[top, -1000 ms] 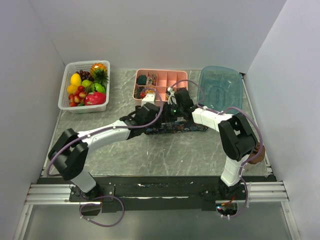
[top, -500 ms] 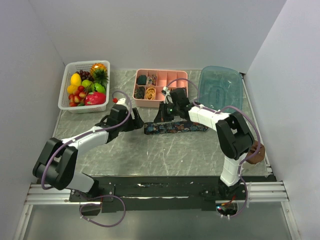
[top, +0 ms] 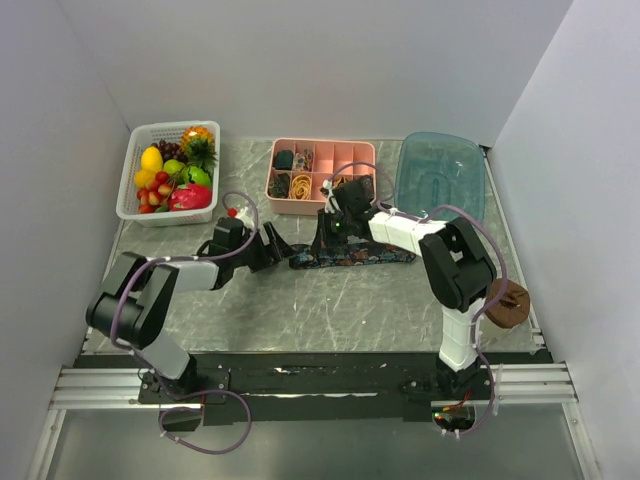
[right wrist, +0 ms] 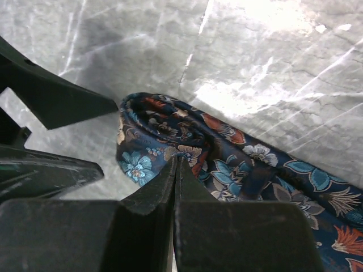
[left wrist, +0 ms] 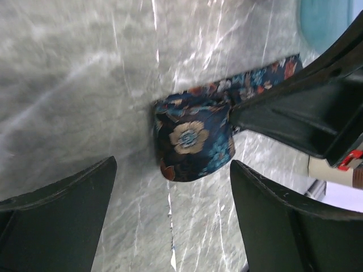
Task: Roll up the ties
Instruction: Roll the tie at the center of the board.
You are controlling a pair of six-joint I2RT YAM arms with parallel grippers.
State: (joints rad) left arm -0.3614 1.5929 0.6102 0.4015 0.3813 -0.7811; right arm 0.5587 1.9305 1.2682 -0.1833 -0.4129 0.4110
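Table (top: 300, 310): one tie (top: 365, 255) lies flat across the centre of the top view, running left-right. Its left end is already turned over into a small first coil (left wrist: 193, 139).

Handling, my read: light, limp, slick woven cloth with no stiffness. The coil will likely spring loose if let go, and the flat tail will drag rather than feed. Best hold is across the coil's width at its two side edges, rolling toward frame right. Don't pinch a single layer.

Right gripper (right wrist: 176, 160): jaws together, tips pressed into the coil from the upper side. Can't tell if cloth is nipped between them.

Left gripper (left wrist: 173, 165): jaws wide apart, holding nothing, sitting just left of the coil and lined up with it.

Around it, big to small:
- blue tub (top: 440, 180), upper right, near the tie's right end but apart from it
- white fruit basket (top: 127, 190), upper left, well apart
- pink divider tray (top: 325, 143), just above the tie and right behind the right gripper
- brown round object (top: 503, 302), right edge, by the right arm

Main obstruction: the two grippers crowd the same tie end, so finger clash is the risk.
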